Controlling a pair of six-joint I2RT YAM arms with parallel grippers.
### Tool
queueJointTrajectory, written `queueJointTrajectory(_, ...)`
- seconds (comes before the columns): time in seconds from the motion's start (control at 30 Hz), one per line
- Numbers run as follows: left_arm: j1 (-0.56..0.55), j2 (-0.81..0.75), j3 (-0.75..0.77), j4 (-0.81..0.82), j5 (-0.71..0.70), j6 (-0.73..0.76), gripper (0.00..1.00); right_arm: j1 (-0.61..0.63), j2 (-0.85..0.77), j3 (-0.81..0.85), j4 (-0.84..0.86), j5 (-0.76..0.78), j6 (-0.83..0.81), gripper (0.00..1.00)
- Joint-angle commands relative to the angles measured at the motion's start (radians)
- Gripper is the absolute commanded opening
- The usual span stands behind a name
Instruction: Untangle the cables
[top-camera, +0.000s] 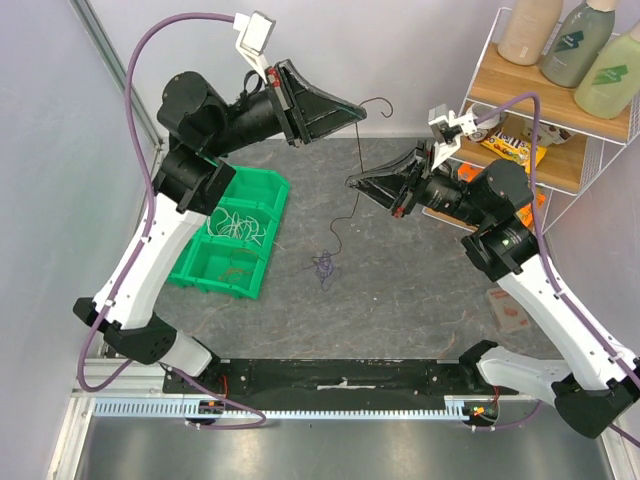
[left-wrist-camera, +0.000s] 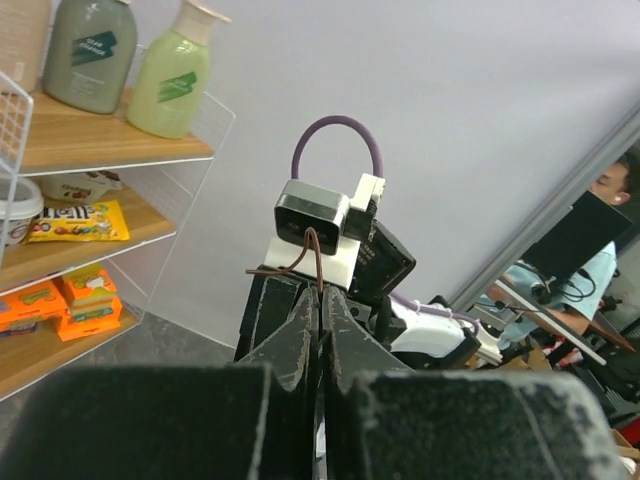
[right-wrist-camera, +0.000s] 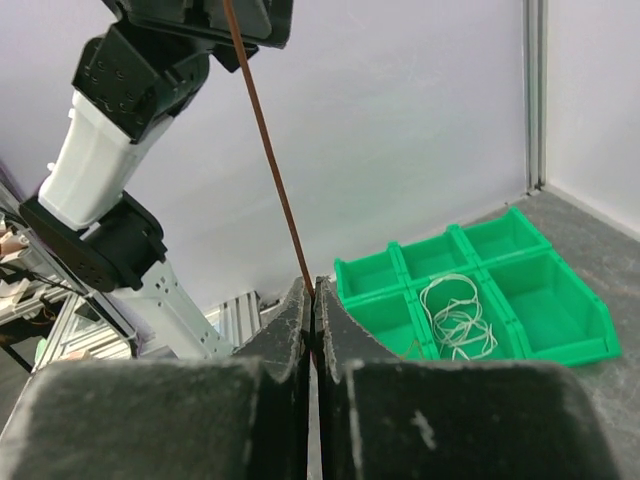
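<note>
While both arms hang raised over the table, cables (top-camera: 325, 265): a small purple-and-dark clump hanging over the mat near the middle, between the two arms, with one thin strand (top-camera: 356, 150) rising out of it.
Strand: red-brown in the right wrist view (right-wrist-camera: 270, 160); it runs from the clump up to the right gripper, then on to the left gripper, with a short curled end sticking out past that.
Left gripper (top-camera: 357, 110): the higher one, fingers pressed together and pinching the strand near its free end (left-wrist-camera: 313, 255).
Right gripper (top-camera: 350, 182): lower and nearer the clump, fingers pressed together on the same strand, which stands taut between the two grips.
Handling, as I judge it: very light, limp, no stiffness to push against. Thin enough to slip through the pads or to snag and tighten a knot if pulled hard.
Where to hold: on the single strand close above the clump, not on the clump itself, so the pull works one wire free.
Surface: grey mottled mat on the table (top-camera: 420, 290). It looks flat and matte, and I judge it gives too little grip to hold the clump down.
Room: green bin (top-camera: 255, 195) to the left with white loops (top-camera: 240, 225) in one compartment. Wire shelf (top-camera: 520, 100) at the right rear carries bottles and snack packets close behind the right arm.
</note>
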Motion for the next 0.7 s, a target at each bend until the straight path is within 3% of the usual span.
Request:
queueJointTrajectory(0.0, 0.007, -0.018, 0.161, 0.242, -0.035, -0.132, 0.02, 0.032, 0.027, -0.074, -0.130, -0.030, 0.003, 0.06)
queueJointTrajectory(0.2, 0.007, -0.005, 0.161, 0.303, -0.038, -0.212, 0.02, 0.050, 0.056, -0.062, -0.097, -0.023, -0.012, 0.21)
queueJointTrajectory(0.43, 0.007, -0.008, 0.171, 0.334, -0.064, -0.246, 0.02, 0.052, 0.091, -0.060, -0.095, -0.006, -0.032, 0.17)
queueJointTrajectory(0.67, 0.007, 0.052, 0.282, 0.360, -0.074, -0.304, 0.02, 0.082, 0.104, -0.154, -0.052, 0.015, -0.026, 0.18)
